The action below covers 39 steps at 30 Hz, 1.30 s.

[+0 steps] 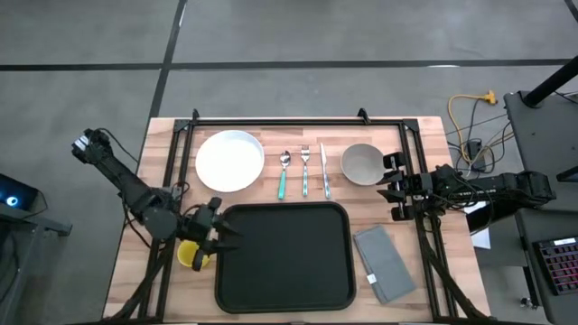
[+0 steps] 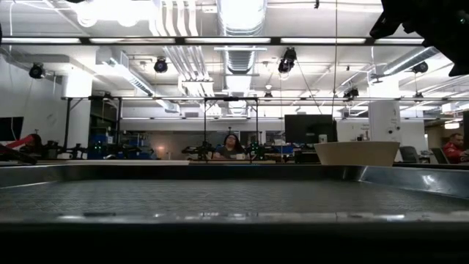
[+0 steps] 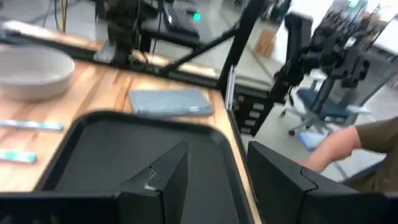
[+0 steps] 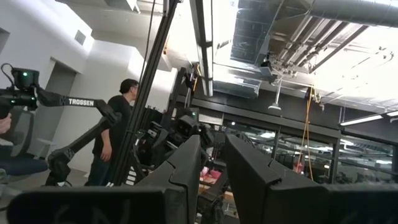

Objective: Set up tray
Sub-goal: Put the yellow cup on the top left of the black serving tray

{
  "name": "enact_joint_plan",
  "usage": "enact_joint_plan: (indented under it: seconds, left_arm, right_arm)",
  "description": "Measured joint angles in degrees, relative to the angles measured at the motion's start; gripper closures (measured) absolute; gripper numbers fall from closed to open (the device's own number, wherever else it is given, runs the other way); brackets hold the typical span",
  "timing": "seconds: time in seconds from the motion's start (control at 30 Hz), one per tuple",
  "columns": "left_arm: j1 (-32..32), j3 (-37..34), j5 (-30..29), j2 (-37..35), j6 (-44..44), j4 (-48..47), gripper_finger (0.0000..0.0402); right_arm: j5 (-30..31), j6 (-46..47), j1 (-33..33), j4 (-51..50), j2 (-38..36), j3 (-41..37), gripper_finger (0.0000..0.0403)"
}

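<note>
The black tray [image 1: 283, 255] lies flat at the table's near middle, and its ribbed floor [image 2: 220, 196] spans the lower part of the low view. My left gripper [image 1: 221, 231] is open at the tray's far left corner, and its fingers [image 3: 163, 180] stand above the tray [image 3: 124, 149] without a touch that I can see. My right gripper [image 1: 395, 187] is open just right of the grey bowl [image 1: 363, 163], holding nothing. Its wrist view looks up into the room past the fingers [image 4: 186, 168].
Along the far side lie a white plate [image 1: 229, 161], a spoon [image 1: 284, 173], a fork [image 1: 304, 170] and a knife [image 1: 324, 170]. A grey napkin [image 1: 385, 262] lies right of the tray. A yellow cup [image 1: 191, 255] sits under my left arm. People are in the room beyond.
</note>
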Motion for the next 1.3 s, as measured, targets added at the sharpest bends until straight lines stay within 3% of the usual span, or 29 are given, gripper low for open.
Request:
enact_joint_plan:
  seconds: [0.13, 0.47, 0.73, 0.93, 1.17, 1.3]
  left_arm:
    - [-0.5, 6.4, -0.3, 3.5, -7.4, -10.8, 0.0251]
    - [-2.6, 28.0, -1.0, 18.9, -30.0, -48.3, 0.0251]
    - [-7.7, 40.2, -0.3, 29.6, -44.6, -65.6, 0.0251]
    - [-12.1, 41.4, 1.6, 31.4, -56.0, -70.7, 0.0251]
    - [-16.6, 36.5, 2.5, 28.9, -67.0, -70.9, 0.0251]
    - [-17.6, 34.0, 3.6, 28.0, -69.1, -70.6, 0.0251]
  right_arm:
    - [0.0, 0.0, 0.0, 0.0, 0.0, 0.0, 0.0335]
    - [0.0, 0.1, 0.0, 0.0, 0.0, 0.0, 0.0335]
    - [0.0, 0.0, 0.0, 0.0, 0.0, 0.0, 0.0335]
    - [0.0, 0.1, 0.0, 0.0, 0.0, 0.0, 0.0335]
    - [0.0, 0.0, 0.0, 0.0, 0.0, 0.0, 0.0335]
    - [0.0, 0.0, 0.0, 0.0, 0.0, 0.0, 0.0335]
